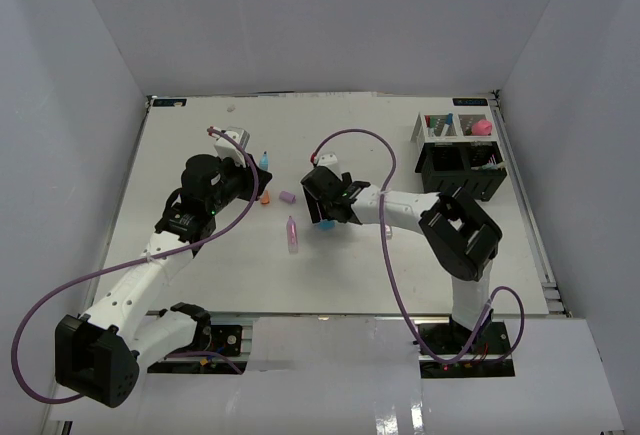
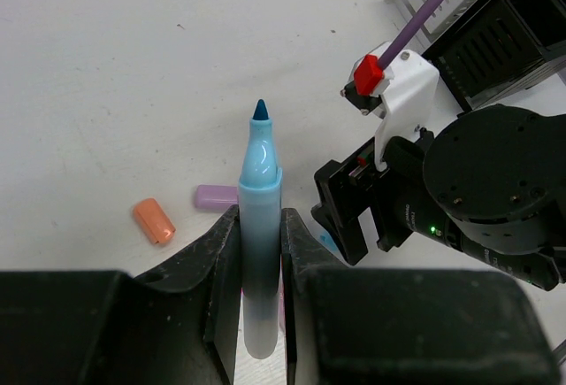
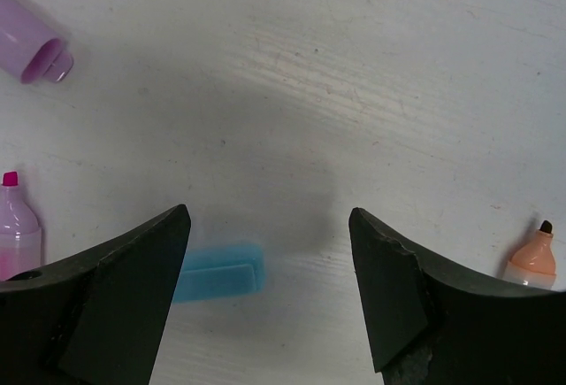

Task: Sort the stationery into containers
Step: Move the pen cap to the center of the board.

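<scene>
My left gripper (image 2: 260,219) is shut on an uncapped blue marker (image 2: 260,173), whose tip points away from the wrist; from above the marker (image 1: 264,161) sticks out past the gripper (image 1: 251,177). My right gripper (image 3: 268,217) hangs open just over the table, with a blue cap (image 3: 217,272) lying flat between its fingers, close to the left one. From above this gripper (image 1: 322,215) is at table centre, over the cap (image 1: 326,223). The black and white containers (image 1: 460,160) stand at the far right.
A purple cap (image 3: 32,45), a pink marker (image 3: 16,227) and an orange marker (image 3: 531,263) lie around the right gripper. An orange cap (image 2: 154,220) and the purple cap (image 2: 215,196) lie under the left gripper. A pink-capped bottle (image 1: 482,127) sits in the white mesh compartments.
</scene>
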Robot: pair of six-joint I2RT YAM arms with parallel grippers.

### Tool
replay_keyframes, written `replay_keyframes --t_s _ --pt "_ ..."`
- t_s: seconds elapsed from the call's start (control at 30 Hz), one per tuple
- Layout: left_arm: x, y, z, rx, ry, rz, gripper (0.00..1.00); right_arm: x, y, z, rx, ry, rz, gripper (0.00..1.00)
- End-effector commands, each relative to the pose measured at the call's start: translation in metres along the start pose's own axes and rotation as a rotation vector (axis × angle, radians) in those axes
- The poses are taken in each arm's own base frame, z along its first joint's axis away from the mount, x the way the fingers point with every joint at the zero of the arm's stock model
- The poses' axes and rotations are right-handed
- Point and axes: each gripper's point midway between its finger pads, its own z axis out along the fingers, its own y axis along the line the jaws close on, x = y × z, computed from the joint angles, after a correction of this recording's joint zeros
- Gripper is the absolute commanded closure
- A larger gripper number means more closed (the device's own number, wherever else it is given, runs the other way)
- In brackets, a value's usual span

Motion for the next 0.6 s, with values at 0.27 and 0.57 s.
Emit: replay_keyframes --t_s 0.27,0.57 --pt "-0.003 -0.001 -0.002 0.013 -0.014 0.014 0.89 0.020 0.013 -0.003 -0.068 0.048 -0.096 0.20" --pt "-0.002 -0.002 -0.002 0.015 -0.011 0.015 0.89 0.033 0.000 -0.010 -0.046 0.057 -0.121 0.20"
